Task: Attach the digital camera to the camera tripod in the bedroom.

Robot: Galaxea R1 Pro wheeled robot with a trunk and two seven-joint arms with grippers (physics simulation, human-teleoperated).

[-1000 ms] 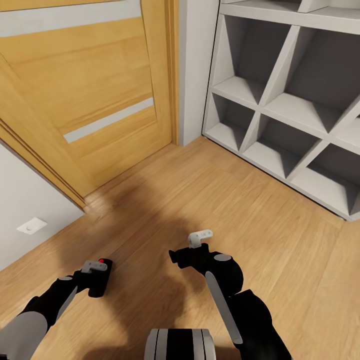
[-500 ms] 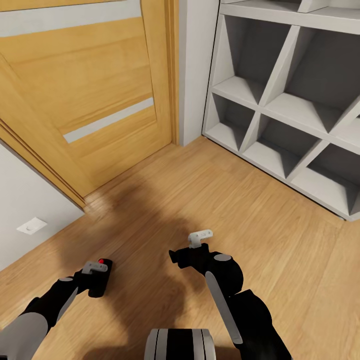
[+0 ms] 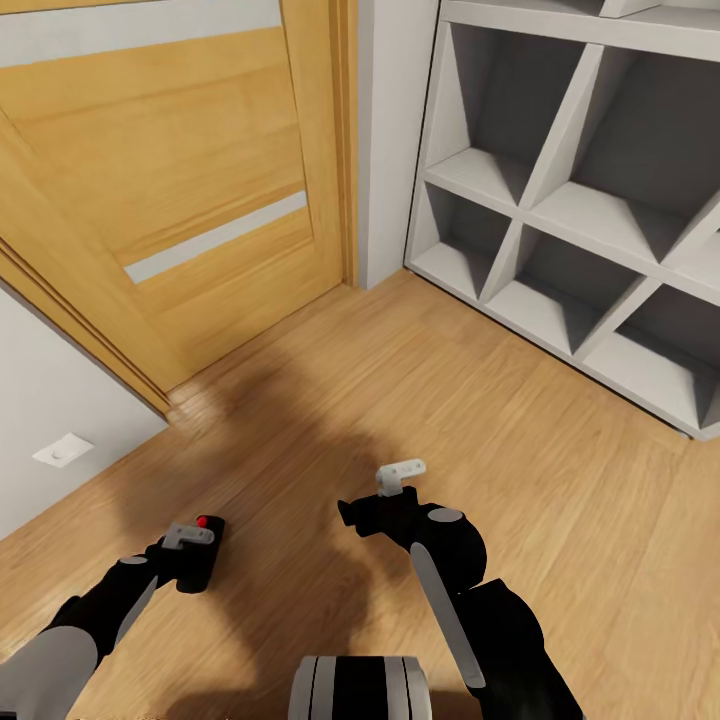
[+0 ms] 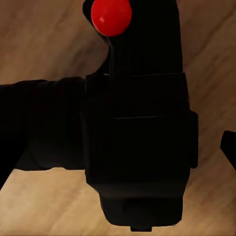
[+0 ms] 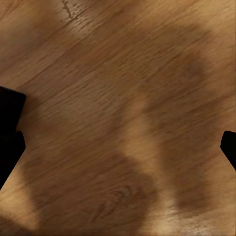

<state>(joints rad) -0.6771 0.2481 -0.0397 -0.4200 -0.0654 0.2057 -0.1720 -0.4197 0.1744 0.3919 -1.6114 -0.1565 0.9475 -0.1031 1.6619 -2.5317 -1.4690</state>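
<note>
The digital camera (image 3: pixel 199 566), black with a red round button (image 3: pixel 203 521), lies on the wooden floor at the lower left of the head view, with my left gripper (image 3: pixel 190 556) open above it. In the left wrist view the camera's body (image 4: pixel 140 137) and its red button (image 4: pixel 111 16) loom close. My right gripper (image 3: pixel 352 515) hangs over bare floor near the middle; in the right wrist view its fingertips (image 5: pixel 10 129) stand far apart, open and holding nothing. The camera tripod is out of view.
A wooden door (image 3: pixel 170 190) with pale stripes stands ahead on the left, beside a white wall with a socket (image 3: pixel 63 451). White low shelving (image 3: pixel 590 210) with slanted dividers runs along the right. Wooden floor (image 3: pixel 420 370) lies between them.
The whole view has shifted very slightly. Both grippers keep their places, the camera still on the floor beneath the left one.
</note>
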